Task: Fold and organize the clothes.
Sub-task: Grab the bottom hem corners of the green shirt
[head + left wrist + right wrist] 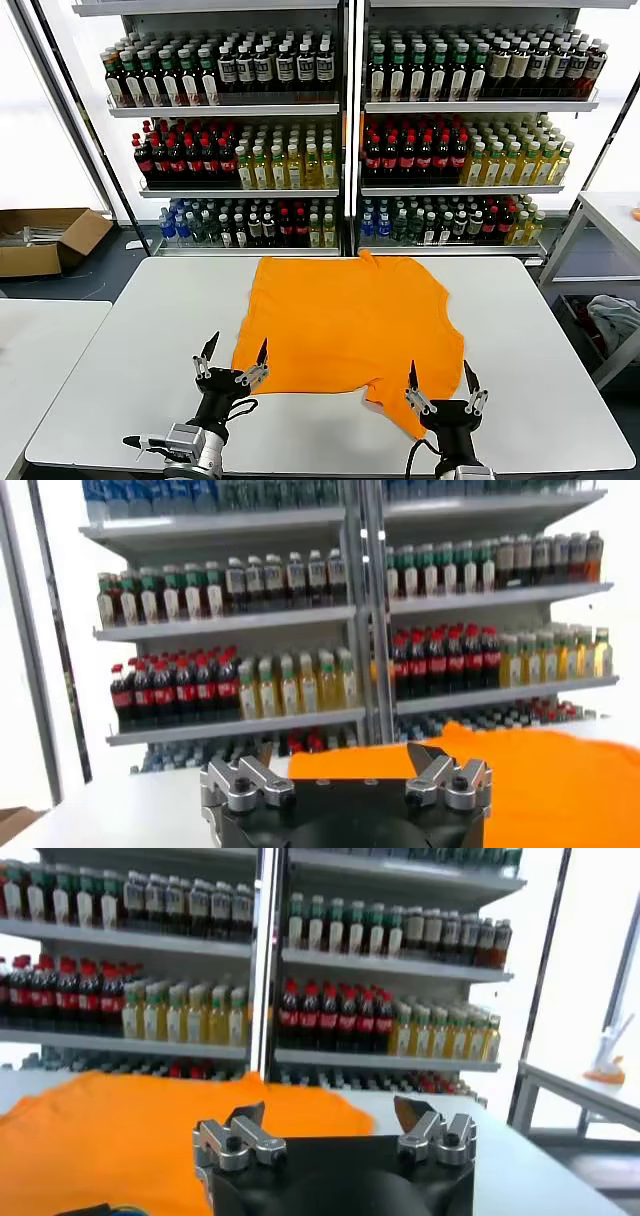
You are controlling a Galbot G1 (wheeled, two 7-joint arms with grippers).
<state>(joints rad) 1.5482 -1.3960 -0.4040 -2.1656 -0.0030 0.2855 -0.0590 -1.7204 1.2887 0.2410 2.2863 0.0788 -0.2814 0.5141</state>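
Orange T-shirt [345, 325] lies spread flat on the white table [130, 330], roughly mid-table, far edge near the table's back edge toward the shelves. Near hem irregular: one corner of fabric droops toward me on the R side, just by the R gripper. From head cam I see L gripper [232, 358] well above the table at the near edge, just beside the shirt's near-L corner, fingers pointing up/forward, spread wide, nothing betw. them. R gripper [443, 382] same posture at near edge, at the shirt's near-R corner; spread wide, holding nothing, its L finger overlapping the orange flap in view, contact can't tell. L wrist cam: gripper [345, 770] fingers apart, orange cloth [520, 770] beyond them, not gripped. R wrist cam: gripper [330, 1128] also wide, shirt [110, 1133] ahead and to one side. Background: drinks shelves [345, 130] full of bottles behind table; cardboard box [45, 240] on floor at L; pale cloth heap [615, 320] in a bin at R, off the table.
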